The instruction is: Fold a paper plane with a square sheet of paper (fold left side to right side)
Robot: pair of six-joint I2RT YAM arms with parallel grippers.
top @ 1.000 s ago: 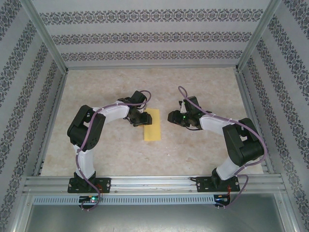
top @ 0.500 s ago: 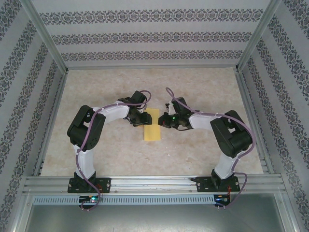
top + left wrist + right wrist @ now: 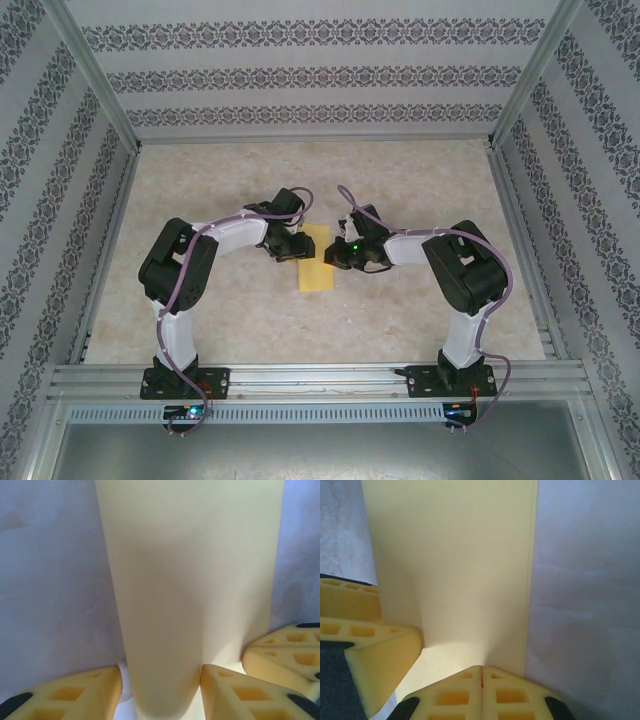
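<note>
Paper (image 3: 316, 258), folded to narrow rectangle, lies flat mid-table (image 3: 420, 170). Right gripper (image 3: 338, 255) has swung in from 3 o'clock; jaws now closed, tips on paper's 3 o'clock edge. Left gripper (image 3: 288, 246) unchanged at 9 o'clock edge, jaws part-open, straddling paper. Likely pressing fold flat next.

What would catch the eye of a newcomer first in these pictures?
The pale-yellow paper, folded into a narrow strip, lies at the middle of the table, and both arms bend inward to it. The left end effector stands at its left edge with fingers apart; the right end effector, at its right edge, is shut.
</note>
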